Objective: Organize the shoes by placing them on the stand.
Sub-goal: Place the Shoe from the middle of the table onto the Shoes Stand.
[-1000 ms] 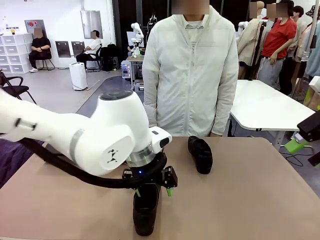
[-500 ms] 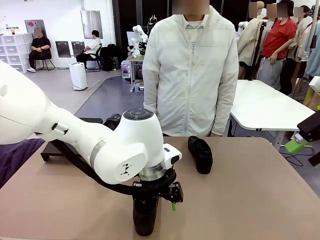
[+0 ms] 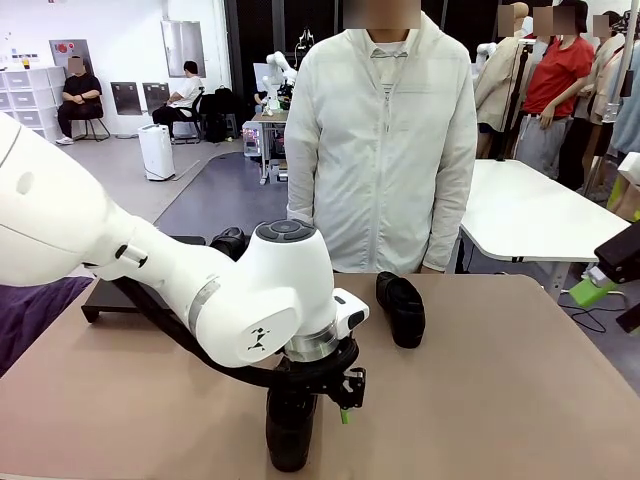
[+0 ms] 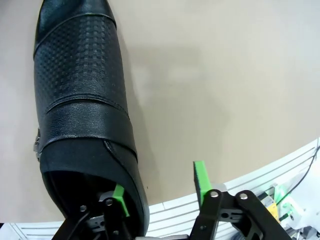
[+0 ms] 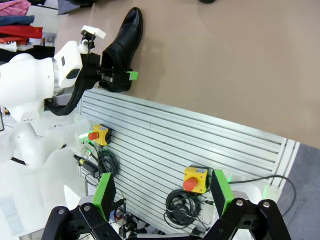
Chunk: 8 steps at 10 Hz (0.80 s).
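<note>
A black shoe (image 3: 290, 440) lies on the tan table near the front edge, toe away from me. My left gripper (image 3: 322, 408) is down at its heel. In the left wrist view the shoe (image 4: 80, 100) runs away from the gripper (image 4: 160, 187), with one green pad inside the heel opening and the other outside, clear of the side wall; the jaws stand apart. A second shoe (image 3: 400, 308) lies farther back. The black stand (image 3: 105, 297) sits at the left with a shoe (image 3: 228, 242) on it. My right gripper (image 5: 162, 195) is open off the table's right side.
A person in a white jacket (image 3: 380, 150) stands at the far edge of the table, behind the second shoe. In the right wrist view a slatted panel (image 5: 200, 140) with yellow emergency-stop boxes lies beside the table (image 5: 240, 60). The table right of the second shoe is bare.
My left arm has swung and lowered onto the near shoe's heel, uncovering the stand at the left. Its fingers have come closer together around the heel wall.
</note>
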### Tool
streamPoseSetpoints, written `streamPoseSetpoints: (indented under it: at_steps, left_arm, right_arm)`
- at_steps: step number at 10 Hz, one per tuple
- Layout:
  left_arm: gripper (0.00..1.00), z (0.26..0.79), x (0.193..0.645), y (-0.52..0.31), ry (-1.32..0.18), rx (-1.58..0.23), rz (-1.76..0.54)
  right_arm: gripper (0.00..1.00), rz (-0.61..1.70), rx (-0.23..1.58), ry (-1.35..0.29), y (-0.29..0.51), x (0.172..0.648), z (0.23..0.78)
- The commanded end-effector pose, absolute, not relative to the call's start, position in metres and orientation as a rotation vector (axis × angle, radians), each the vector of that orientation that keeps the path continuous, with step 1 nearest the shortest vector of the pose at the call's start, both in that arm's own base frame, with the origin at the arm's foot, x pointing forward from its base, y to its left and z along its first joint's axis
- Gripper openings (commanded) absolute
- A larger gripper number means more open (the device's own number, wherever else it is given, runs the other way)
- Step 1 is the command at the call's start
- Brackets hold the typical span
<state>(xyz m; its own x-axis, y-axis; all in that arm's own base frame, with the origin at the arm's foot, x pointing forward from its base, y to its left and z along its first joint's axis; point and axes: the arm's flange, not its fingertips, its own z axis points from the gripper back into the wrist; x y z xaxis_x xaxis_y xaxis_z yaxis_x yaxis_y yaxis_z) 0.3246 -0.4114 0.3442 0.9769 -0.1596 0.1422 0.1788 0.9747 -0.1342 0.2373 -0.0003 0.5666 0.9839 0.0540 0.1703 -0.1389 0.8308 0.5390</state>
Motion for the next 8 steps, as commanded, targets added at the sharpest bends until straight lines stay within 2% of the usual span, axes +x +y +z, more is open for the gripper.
streamPoseSetpoints:
  at_steps: [1, 8]
  left_arm:
    - [0.00, 0.347, 0.321, -0.413, -0.172, -0.110, -0.142]
    - [0.00, 0.362, 0.311, -0.406, -0.256, -0.061, -0.138]
  right_arm:
    - [1.00, 0.126, 0.604, -0.154, -0.002, 0.238, 0.570]
    - [1.00, 0.126, 0.604, -0.154, -0.002, 0.238, 0.570]
